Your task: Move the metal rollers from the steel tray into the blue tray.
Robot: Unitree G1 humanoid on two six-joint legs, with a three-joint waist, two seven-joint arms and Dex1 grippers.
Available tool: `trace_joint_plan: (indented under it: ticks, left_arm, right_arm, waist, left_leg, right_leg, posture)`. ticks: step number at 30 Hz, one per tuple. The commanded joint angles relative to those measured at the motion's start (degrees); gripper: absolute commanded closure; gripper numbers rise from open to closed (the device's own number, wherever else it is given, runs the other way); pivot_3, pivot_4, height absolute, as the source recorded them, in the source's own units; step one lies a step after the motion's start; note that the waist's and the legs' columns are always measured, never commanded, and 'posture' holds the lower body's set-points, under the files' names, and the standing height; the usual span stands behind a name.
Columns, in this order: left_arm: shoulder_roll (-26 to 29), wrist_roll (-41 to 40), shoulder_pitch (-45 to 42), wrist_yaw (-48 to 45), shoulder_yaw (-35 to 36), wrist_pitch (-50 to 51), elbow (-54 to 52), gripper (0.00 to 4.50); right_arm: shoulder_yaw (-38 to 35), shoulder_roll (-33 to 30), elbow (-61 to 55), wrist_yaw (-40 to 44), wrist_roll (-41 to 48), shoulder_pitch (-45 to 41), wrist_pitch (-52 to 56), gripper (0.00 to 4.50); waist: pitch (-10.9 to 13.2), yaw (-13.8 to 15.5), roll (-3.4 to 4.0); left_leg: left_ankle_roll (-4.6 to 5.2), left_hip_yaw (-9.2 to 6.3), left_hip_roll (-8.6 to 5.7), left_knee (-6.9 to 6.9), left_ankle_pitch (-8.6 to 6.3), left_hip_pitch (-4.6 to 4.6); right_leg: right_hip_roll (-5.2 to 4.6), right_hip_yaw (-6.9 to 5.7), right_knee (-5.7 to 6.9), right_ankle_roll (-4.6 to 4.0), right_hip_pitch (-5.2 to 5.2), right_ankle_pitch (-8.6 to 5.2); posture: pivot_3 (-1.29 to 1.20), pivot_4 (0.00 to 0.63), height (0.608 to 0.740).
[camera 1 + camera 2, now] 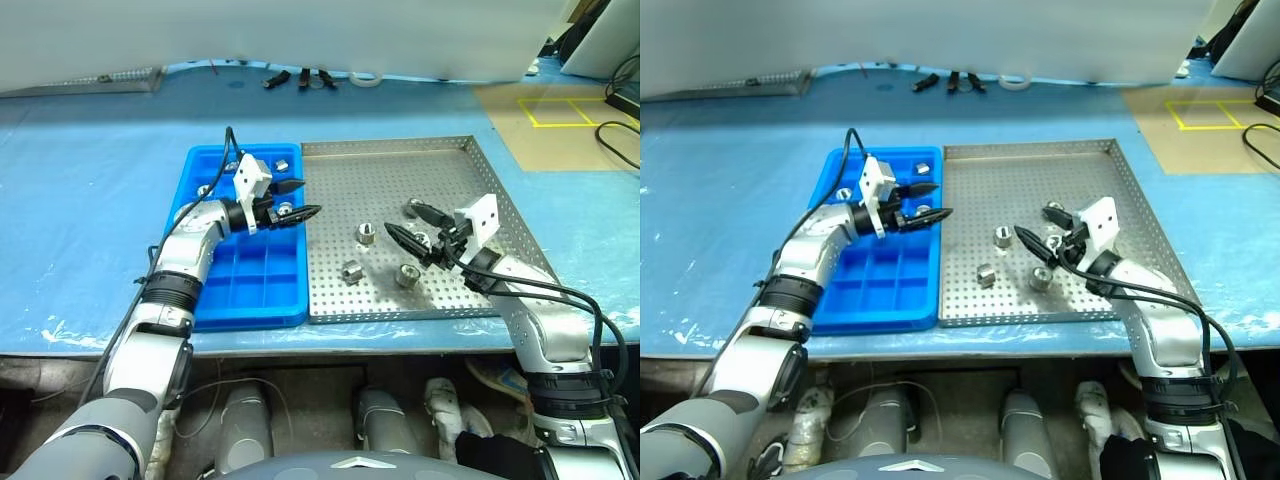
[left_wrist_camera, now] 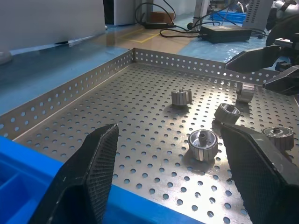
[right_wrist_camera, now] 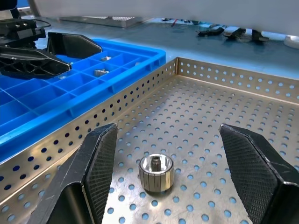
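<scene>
Two sets of jaws stand apart and empty. The right gripper (image 1: 420,227) hangs low over the right part of the steel tray (image 1: 400,160), its jaws spread on either side of a roller (image 3: 156,173) seen close in its wrist view. The left gripper (image 1: 298,200) hangs at the right edge of the blue tray (image 1: 235,300), pointing across toward the steel tray. About four or five metal rollers (image 1: 366,233) lie loose on the perforated floor, near the middle and right; a few more already sit in far compartments of the blue tray. They are short, shiny, ribbed cylinders with a centre hole, some upright, some on their sides. The likely trouble: a round, polished piece could squirt out from the jaws if they close off-centre, or roll away when nudged. With the left gripper near the shared rim, the arms might also meet above the bench (image 1: 90,200) during a carry.
</scene>
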Motion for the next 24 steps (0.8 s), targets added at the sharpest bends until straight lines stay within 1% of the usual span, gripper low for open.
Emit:
trace_joint_plan:
  ticks: [1, 16, 20, 24]
  left_arm:
    - [-0.31, -0.34, -0.86, 0.07, 0.75, -1.48, -1.22, 0.86]
    - [-1.67, -0.19, -0.84, 1.66, 0.75, -2.38, -1.97, 0.86]
    - [-2.69, 0.4, -3.49, 1.45, -0.22, -2.41, -0.47, 0.86]
    - [-4.24, 3.71, -9.12, 0.54, -2.4, -5.45, 6.85, 0.86]
  right_arm:
    - [-1.37, -0.04, -1.33, -0.08, 0.52, 0.64, -1.33, 0.83]
    - [-2.16, -2.02, -1.23, 0.73, 1.02, -0.65, -0.11, 0.83]
    - [-3.29, -3.19, -2.14, 0.68, 1.54, -0.12, 0.61, 0.83]
    - [-4.27, -3.21, -2.89, -0.04, 1.51, 0.84, 0.77, 0.83]
  waist:
    - [0.0, 0.03, 0.0]
    - [0.0, 0.26, 0.0]
    - [0.0, 0.76, 0.0]
    - [0.0, 1.13, 0.0]
  left_leg:
    - [0.0, 0.0, 0.0, 0.0, 0.0, 0.0]
    - [0.04, 0.01, 0.0, -0.01, -0.03, -0.04]
    - [0.05, 0.01, 0.0, -0.01, -0.03, -0.05]
    - [0.05, 0.02, 0.0, 0.01, -0.03, -0.03]
  right_leg:
    - [0.0, 0.0, -0.01, 0.0, 0.0, 0.0]
    - [0.0, -0.01, -0.08, 0.0, 0.0, 0.0]
    - [0.0, -0.01, -0.09, 0.0, 0.01, 0.0]
    - [-0.01, -0.03, -0.08, 0.0, 0.06, 0.01]
  posture:
    - [-0.12, 0.15, 0.74]
    - [-0.12, 0.15, 0.74]
    - [-0.14, 0.15, 0.74]
    - [-0.17, 0.15, 0.74]
